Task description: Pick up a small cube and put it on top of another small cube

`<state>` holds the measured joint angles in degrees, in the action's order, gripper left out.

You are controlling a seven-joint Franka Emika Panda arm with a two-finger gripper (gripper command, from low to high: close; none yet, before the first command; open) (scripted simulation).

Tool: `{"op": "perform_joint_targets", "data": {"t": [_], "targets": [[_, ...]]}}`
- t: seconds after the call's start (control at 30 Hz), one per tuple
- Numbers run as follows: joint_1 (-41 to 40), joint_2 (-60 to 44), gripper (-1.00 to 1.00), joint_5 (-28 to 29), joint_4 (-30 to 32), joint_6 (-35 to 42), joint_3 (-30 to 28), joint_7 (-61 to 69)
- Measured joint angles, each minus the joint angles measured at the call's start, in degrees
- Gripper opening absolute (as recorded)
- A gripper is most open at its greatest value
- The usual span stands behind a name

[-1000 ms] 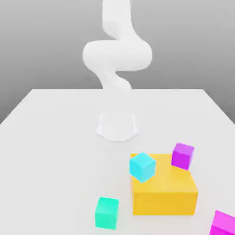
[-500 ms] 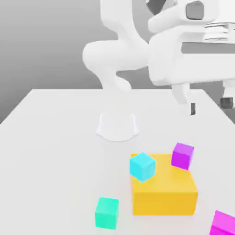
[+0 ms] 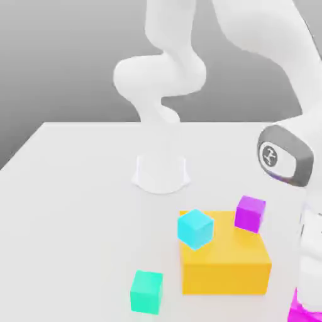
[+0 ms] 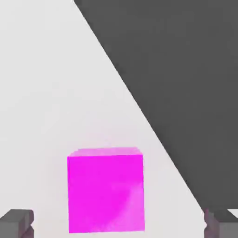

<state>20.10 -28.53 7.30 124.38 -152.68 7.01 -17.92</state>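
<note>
Tool [image 4: 118,223] stood apart, straddling the pink cube [image 4: 105,193]; it looked light, rigid, smooth: best gripped on opposite flat sides.

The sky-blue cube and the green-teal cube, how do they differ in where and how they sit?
The sky-blue cube sits on the big orange block's corner, while the green-teal cube rests on the white table. The sky-blue cube is turned so an edge faces the exterior view; the green-teal cube faces it nearly squarely. The sky-blue cube is bluer. Both look similarly small.
</note>
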Motion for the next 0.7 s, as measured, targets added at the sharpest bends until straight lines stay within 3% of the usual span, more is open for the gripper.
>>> {"op": "perform_joint_targets", "data": {"t": [0.03,0.07,0.27,0.43,0.7], "targets": [[0.5,-2.0,0.00,0.3,-0.4,-1.5,-0.5,-0.1],[0.7,-3.4,-1.00,0.5,-0.7,-2.5,-0.8,-0.3],[0.8,-4.0,-1.00,0.7,-0.9,-2.9,-0.9,-0.4],[-0.3,3.7,-1.00,-1.1,0.9,3.0,0.5,0.8],[-3.6,20.4,-1.00,-6.5,11.7,8.6,-1.4,-4.0]]}}
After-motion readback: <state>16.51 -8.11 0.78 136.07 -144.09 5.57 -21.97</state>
